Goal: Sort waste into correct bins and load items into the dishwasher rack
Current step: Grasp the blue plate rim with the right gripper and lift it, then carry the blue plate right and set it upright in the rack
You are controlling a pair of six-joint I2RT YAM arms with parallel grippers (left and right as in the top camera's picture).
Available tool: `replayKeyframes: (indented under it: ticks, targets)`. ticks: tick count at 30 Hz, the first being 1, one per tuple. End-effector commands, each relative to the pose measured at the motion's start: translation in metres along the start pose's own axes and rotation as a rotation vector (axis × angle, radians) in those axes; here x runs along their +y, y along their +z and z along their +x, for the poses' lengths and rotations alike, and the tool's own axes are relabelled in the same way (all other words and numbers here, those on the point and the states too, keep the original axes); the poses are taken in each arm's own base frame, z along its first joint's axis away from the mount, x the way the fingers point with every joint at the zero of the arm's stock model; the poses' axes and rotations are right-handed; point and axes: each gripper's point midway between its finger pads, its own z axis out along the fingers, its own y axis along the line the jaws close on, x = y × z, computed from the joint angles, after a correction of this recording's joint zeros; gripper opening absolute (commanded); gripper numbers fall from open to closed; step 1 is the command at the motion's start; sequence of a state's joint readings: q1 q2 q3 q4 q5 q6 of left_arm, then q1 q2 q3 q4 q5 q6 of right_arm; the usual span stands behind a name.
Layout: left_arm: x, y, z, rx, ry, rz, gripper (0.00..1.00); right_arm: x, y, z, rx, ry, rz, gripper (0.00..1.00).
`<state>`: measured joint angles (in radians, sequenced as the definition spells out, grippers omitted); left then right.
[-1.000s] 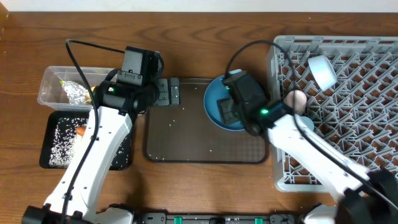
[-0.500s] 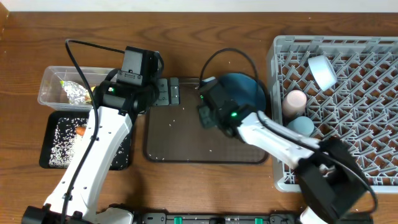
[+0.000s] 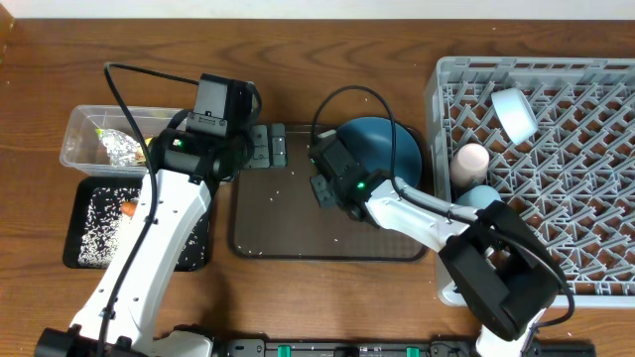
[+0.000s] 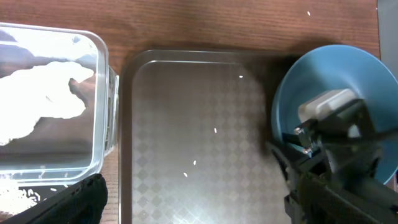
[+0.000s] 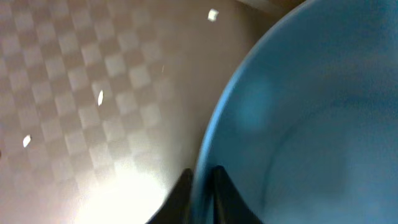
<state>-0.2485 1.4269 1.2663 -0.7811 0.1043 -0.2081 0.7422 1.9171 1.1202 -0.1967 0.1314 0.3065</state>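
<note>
Step in hand, as I judge it: getting the blue plate [image 3: 387, 149] off the serving tray [image 3: 288, 223] and into the dishwasher rack [image 3: 595, 67].

- Right gripper [image 5: 202, 186]: closed on the plate's left rim. The wrist view shows the rim pinched between the two dark fingertips, with only a shallow bite.
- Plate: at the right end of the serving tray, its far edge near the rack's left wall. I cannot tell whether it is off the tray yet.
- Left gripper [image 3: 266, 147]: jaws wide apart and holding nothing, over the tray's upper left corner near the clear tub [image 3: 67, 149].
- Rack: pink cup [image 3: 471, 159] and light blue cup [image 3: 483, 198] sit just inside the left wall, white bowl [image 3: 514, 111] further back.

To do it well:
- A wide plate held at one edge will want to swing. Lift slowly and let it hang on edge before moving it sideways.
- Clear the rack wall fully before crossing it.
- Aim for a free row of pegs beyond the two cups. A drop just inside the wall would hit them.
- Lower it until the pegs bear the plate, then release.
- Watch the arm's cable loop above the plate.
</note>
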Motion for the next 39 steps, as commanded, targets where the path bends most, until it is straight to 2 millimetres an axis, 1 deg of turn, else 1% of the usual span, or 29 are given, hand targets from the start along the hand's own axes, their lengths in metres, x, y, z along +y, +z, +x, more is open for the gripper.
replayKeyframes:
  ticks: [1,3,5,7,8,10,13,16,19,23,28,30,32,34,37,39]
  targets:
    - [0.001,-0.007,-0.009,-0.030,0.008,-0.006,1.00,0.008,0.001,-0.001,0.003,0.039,-0.035,0.01]
    - [0.001,-0.007,-0.009,-0.030,0.007,-0.006,1.00,0.009,-0.002,-0.005,-0.008,0.041,-0.038,0.01]
    - [0.001,-0.007,-0.009,-0.030,0.007,-0.006,1.00,0.012,-0.008,-0.014,-0.030,0.042,-0.050,0.01]
    - [0.001,-0.007,-0.009,-0.030,0.007,-0.006,1.00,0.014,-0.023,-0.028,-0.069,0.043,-0.063,0.01]
    - [0.001,-0.007,-0.009,-0.030,0.007,-0.006,1.00,0.016,-0.035,-0.038,-0.101,0.047,-0.074,0.01]
    - [0.001,-0.007,-0.009,-0.030,0.007,-0.006,1.00,0.020,-0.061,-0.057,-0.166,0.055,-0.108,0.01]
    - [0.001,-0.007,-0.009,-0.030,0.007,-0.006,1.00,0.020,-0.110,-0.087,-0.278,0.074,-0.157,0.01]
    - [0.001,-0.007,-0.009,-0.030,0.007,-0.006,1.00,0.012,-0.163,-0.108,-0.381,0.097,-0.198,0.01]
    - [0.001,-0.007,-0.009,-0.030,0.007,-0.006,1.00,-0.002,-0.212,-0.121,-0.469,0.121,-0.219,0.01]
    - [0.001,-0.007,-0.009,-0.030,0.007,-0.006,1.00,-0.034,-0.272,-0.124,-0.563,0.166,-0.223,0.01]
    - [0.001,-0.007,-0.009,-0.030,0.007,-0.006,1.00,-0.076,-0.332,-0.117,-0.656,0.173,-0.264,0.01]
    - [0.001,-0.007,-0.009,-0.030,0.007,-0.006,1.00,-0.091,-0.352,-0.113,-0.691,0.187,-0.289,0.01]
    - [0.001,-0.007,-0.009,-0.030,0.007,-0.006,1.00,-0.107,-0.369,-0.108,-0.718,0.201,-0.312,0.01]
    - [0.001,-0.007,-0.009,-0.030,0.007,-0.006,1.00,-0.122,-0.379,-0.102,-0.730,0.218,-0.326,0.01]
    - [0.001,-0.007,-0.009,-0.030,0.007,-0.006,1.00,-0.143,-0.391,-0.093,-0.744,0.220,-0.358,0.01]
    - [0.001,-0.007,-0.009,-0.030,0.007,-0.006,1.00,-0.157,-0.393,-0.089,-0.743,0.238,-0.386,0.01]
